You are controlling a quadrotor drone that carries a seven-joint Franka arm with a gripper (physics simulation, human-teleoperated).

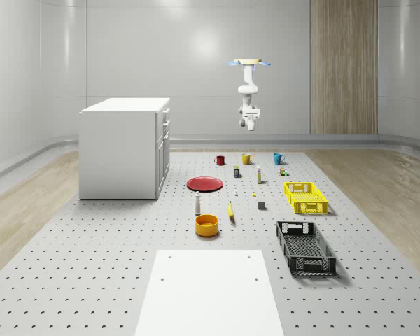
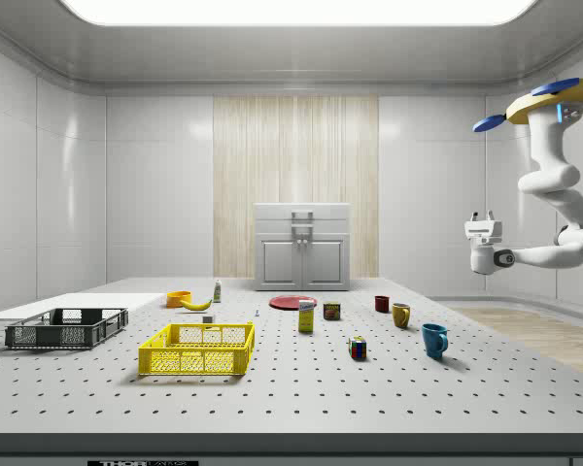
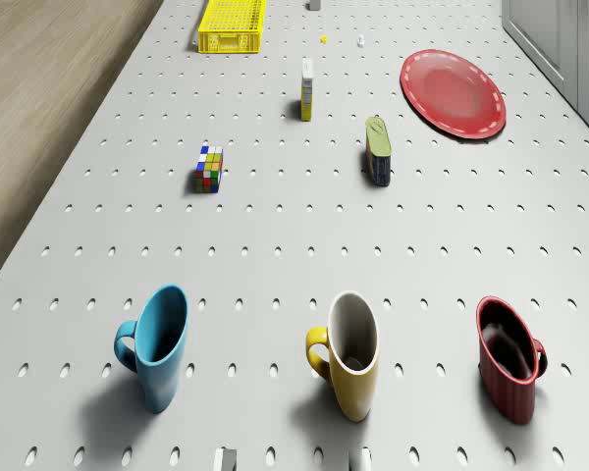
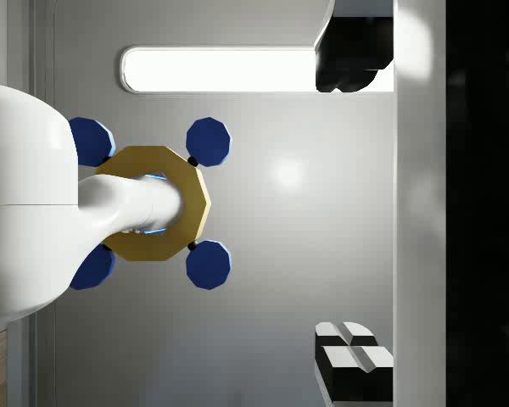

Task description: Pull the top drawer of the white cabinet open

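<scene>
I hover high at upper right of the side view; my gripper [image 2: 483, 220] fingers apart, empty. White cabinet [image 2: 301, 247] drawers face the mugs [image 2: 401, 315].

Three mugs [image 3: 348, 353]; two crates [image 1: 306, 197]; one plate [image 1: 205, 184]; one cabinet [image 1: 126, 147].
</scene>
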